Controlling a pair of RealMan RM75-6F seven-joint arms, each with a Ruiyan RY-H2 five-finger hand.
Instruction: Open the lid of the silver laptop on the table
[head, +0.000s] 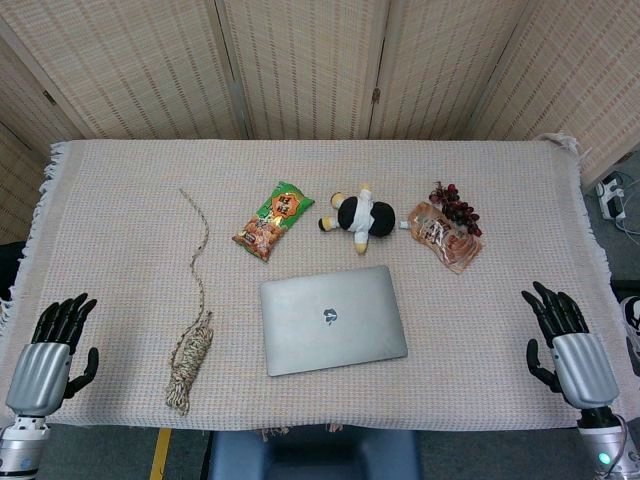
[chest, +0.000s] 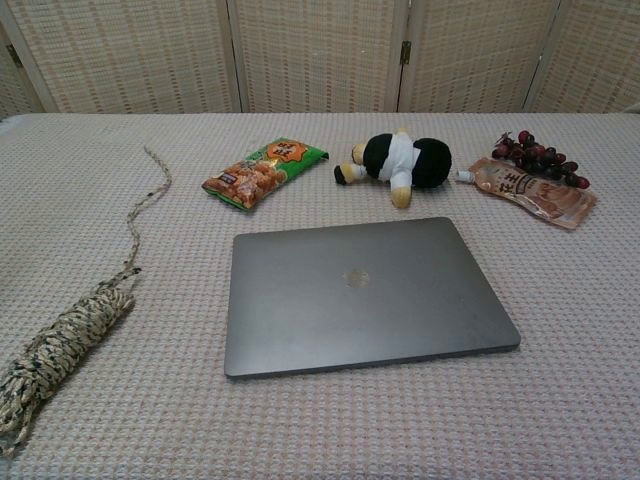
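Note:
The silver laptop lies flat with its lid shut, near the table's front edge at the centre. My left hand hovers at the front left corner, fingers spread, holding nothing, far from the laptop. At the front right corner my right hand is also spread and empty, well clear of the laptop's right side. Neither hand shows in the chest view.
A coiled rope lies left of the laptop. Behind the laptop are a green snack bag, a black-and-white plush toy, an orange pouch and dark grapes.

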